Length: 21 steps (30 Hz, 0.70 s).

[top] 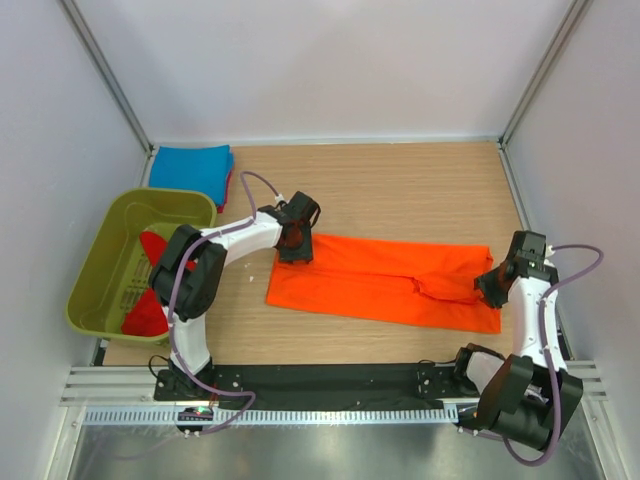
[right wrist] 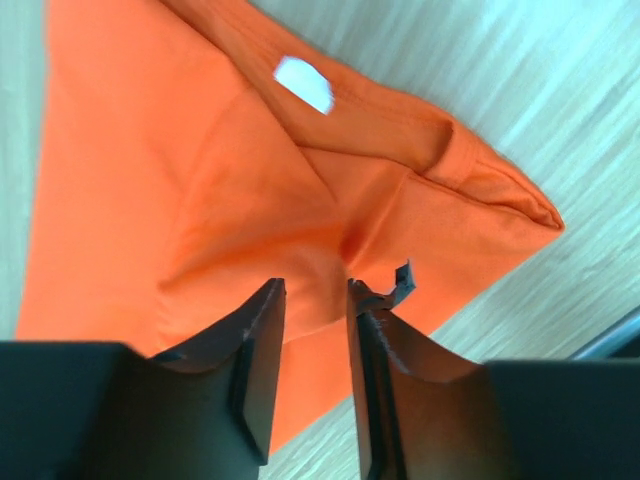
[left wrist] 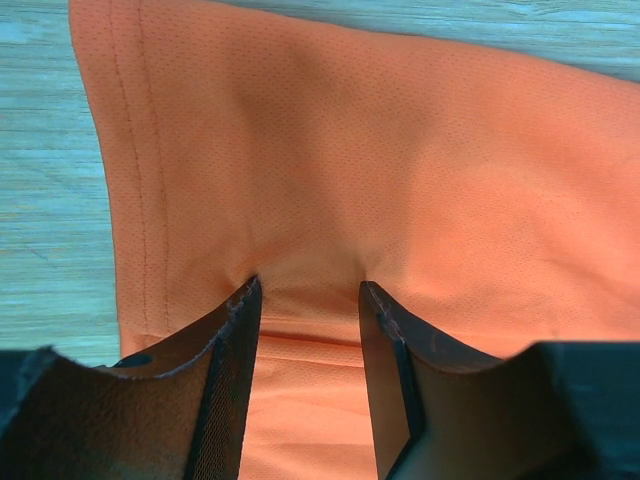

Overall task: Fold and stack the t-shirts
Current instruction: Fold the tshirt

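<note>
- Cloth first: we see the orange t-shirt (top: 385,280) laid out as a long folded strip across the middle of the counter (top: 400,190), running from left to right.
- At its left end we have the left fingers (left wrist: 238,330), and they stand well apart. Both tips press down into the orange fabric, which puckers around them, and flat cloth shows in the gap between them.
- Beside them a stitched hem (left wrist: 140,150) runs along the shirt's edge, with bare counter just past it.
- Over at the right end, the right fingers (right wrist: 262,325) are parted by only a narrow slot. Their tips hover above a small bunched crease in the cloth, and we see nothing clamped between them.
- Ahead of those tips we spot the collar and its white neck label (right wrist: 303,83).
- In the far left corner we find the blue t-shirt (top: 190,168) folded flat, with a red edge (top: 229,190) peeking out beneath it.
- On the left is the olive-green tub (top: 100,270), with red t-shirts (top: 150,310) crumpled inside.
</note>
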### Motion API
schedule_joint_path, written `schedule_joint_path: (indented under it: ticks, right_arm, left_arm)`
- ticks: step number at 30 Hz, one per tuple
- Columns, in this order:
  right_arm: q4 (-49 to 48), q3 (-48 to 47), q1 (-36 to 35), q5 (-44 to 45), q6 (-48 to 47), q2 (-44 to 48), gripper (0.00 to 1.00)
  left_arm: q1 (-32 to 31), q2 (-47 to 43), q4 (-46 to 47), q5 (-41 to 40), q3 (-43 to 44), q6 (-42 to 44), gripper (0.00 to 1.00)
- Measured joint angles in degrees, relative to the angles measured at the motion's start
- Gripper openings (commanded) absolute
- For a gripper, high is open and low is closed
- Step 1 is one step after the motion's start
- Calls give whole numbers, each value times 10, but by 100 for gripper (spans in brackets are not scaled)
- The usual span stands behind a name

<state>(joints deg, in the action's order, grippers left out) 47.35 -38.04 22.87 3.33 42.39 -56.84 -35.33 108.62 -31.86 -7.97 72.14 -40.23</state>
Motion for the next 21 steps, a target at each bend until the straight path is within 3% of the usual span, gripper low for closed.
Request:
schedule_joint_path:
  ticks: [3,9,13,21]
  right_arm:
    - [3,-42,0,0,-4,-24,47]
    - [-16,-136,0,-6,-8,-86,47]
    - [-71,-143,0,-26,-24,-123,39]
    - [-191,-143,18,-92,-108,-269,44]
  left_arm:
    - [1,0,-8,0,3,0,47]
    - [5,0,-53,0,43,4,48]
    - [6,0,-54,1,82,9,47]
    - [21,59,-58,3,119,17,47]
